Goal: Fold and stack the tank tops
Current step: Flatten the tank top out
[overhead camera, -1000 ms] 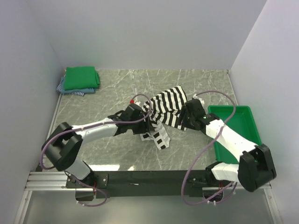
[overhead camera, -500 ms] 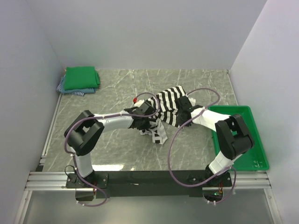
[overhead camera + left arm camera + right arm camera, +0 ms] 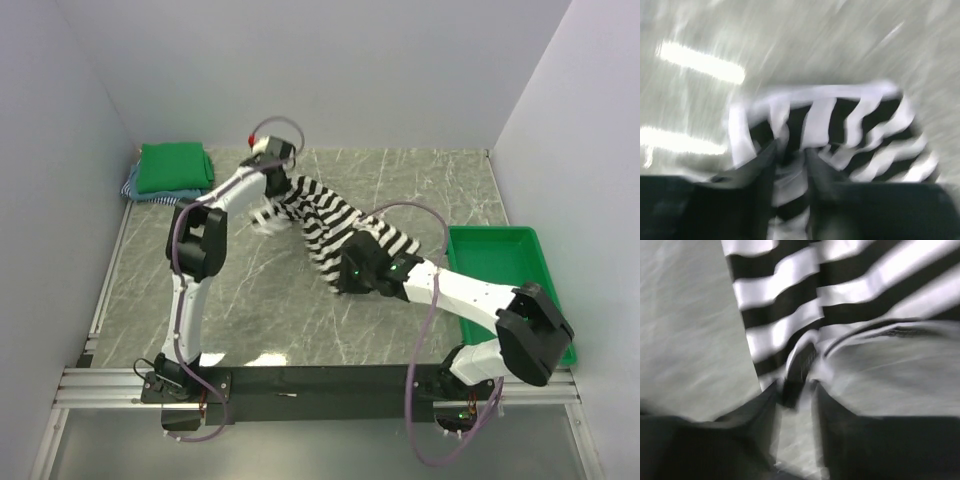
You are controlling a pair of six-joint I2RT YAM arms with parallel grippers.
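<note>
The black-and-white striped tank top (image 3: pixel 325 222) hangs stretched between my two grippers above the marble table. My left gripper (image 3: pixel 276 186) is shut on its far end near the back wall; the blurred left wrist view shows the striped cloth (image 3: pixel 840 135) pinched between the fingers (image 3: pixel 762 170). My right gripper (image 3: pixel 345 272) is shut on its near end; the right wrist view shows the cloth (image 3: pixel 805 310) between the fingers (image 3: pixel 762 405). The folded bright green tank top (image 3: pixel 174 166) lies on a folded blue one (image 3: pixel 140 193) at the back left corner.
A rigid green plastic tray (image 3: pixel 524 280) stands at the right edge of the table (image 3: pixel 260 300). Walls close in the back and both sides. The black rail with the arm bases runs along the near edge.
My left gripper swung from the table's middle to the far back, pulling the striped top out long. My right gripper moved left and nearer with its end of the cloth.
</note>
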